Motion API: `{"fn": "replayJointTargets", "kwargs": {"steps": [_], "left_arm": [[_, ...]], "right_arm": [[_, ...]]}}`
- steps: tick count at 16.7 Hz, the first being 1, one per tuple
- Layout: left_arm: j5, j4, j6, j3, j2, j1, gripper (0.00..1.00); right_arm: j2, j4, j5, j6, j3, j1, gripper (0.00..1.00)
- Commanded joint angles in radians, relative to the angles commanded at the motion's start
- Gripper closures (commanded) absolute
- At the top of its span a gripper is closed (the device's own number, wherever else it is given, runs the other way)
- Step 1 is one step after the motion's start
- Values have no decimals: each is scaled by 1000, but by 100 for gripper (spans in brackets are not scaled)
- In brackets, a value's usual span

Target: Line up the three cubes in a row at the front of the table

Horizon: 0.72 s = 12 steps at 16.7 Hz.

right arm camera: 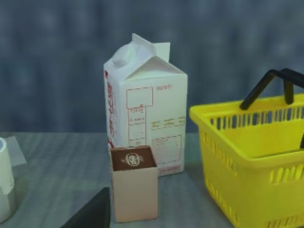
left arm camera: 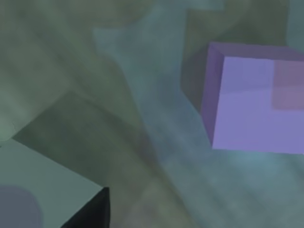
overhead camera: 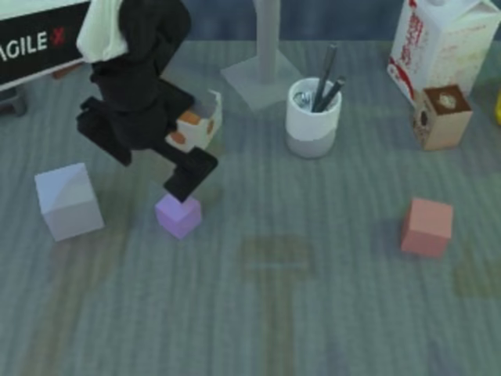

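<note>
Centrally, white cup (overhead camera: 312,125) holds dark pens (overhead camera: 326,84); yellow basket (right arm camera: 256,161) beside milk carton (right arm camera: 146,114).

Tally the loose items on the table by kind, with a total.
Cubes: 3 – lilac cube, pale blue-white cube, salmon-pink cube
Cartons: 2 – milk carton, brown carton
Orange-dotted white box: 1
Pen cup: 1
Yellow basket: 1
Total: 8

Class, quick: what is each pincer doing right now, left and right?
Left pincer: over the small lilac-purple matte cube; open or shut cannot be told.
Right pincer: not in view.
</note>
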Motion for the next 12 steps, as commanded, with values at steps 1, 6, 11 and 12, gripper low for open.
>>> {"fn": "replayJointTargets", "kwargs": {"steps": [1, 6, 11, 12], "left_arm": [[0, -19, 6, 36, 40, -8, 0], [-1, -47, 15, 95, 97, -21, 0], [-1, -28, 16, 80, 102, -18, 0], [-1, -5, 17, 65, 112, -19, 0]], "right_arm": [[0, 0, 0, 0, 0, 0, 0], [0, 0, 0, 0, 0, 0, 0], [0, 0, 0, 0, 0, 0, 0], [0, 0, 0, 0, 0, 0, 0]]}}
